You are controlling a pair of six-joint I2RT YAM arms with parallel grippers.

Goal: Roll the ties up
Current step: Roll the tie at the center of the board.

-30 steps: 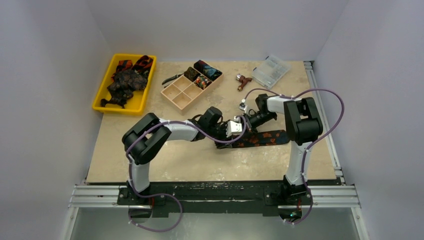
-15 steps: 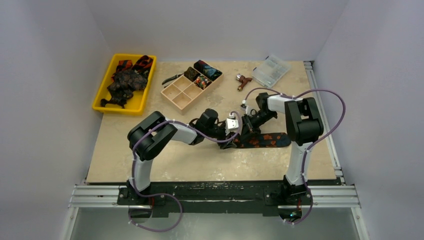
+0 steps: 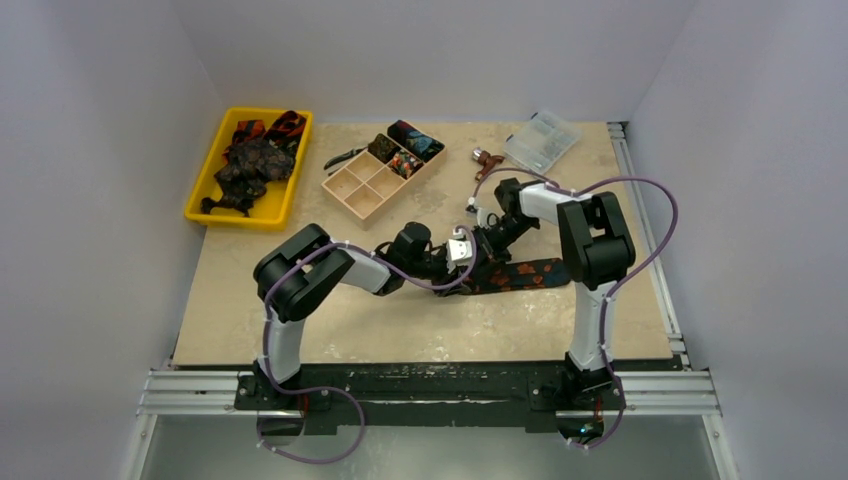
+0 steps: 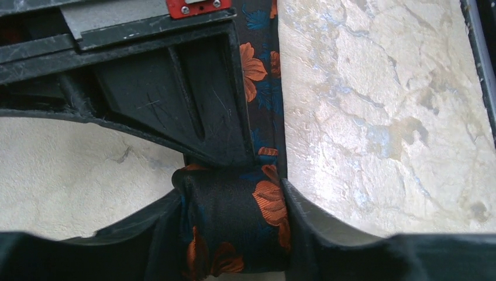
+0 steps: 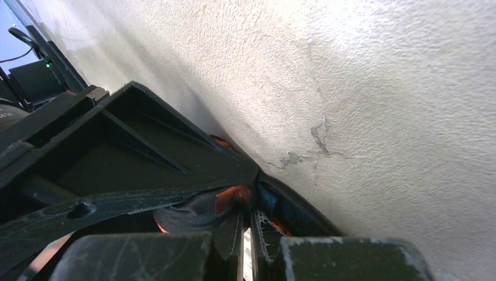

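Observation:
A black tie with orange blotches lies flat right of the table's middle, its left end wound into a roll. My left gripper is closing on that roll, one finger pressed against each side. The unrolled length runs away from it across the table. My right gripper reaches in from the far side, shut, with its tips pinched into the bunched fabric at the roll's end. In the top view both grippers meet over the tie's left end, left gripper and right gripper.
A yellow tray at the back left holds several loose ties. A tan compartment box has rolled ties in its far cells. Pliers, a small brown tool and a clear plastic case lie along the back.
Both grippers have shifted left and slightly away, with the tie's flat length drawn left and shorter. The left gripper's fingers have closed in a little on the roll.

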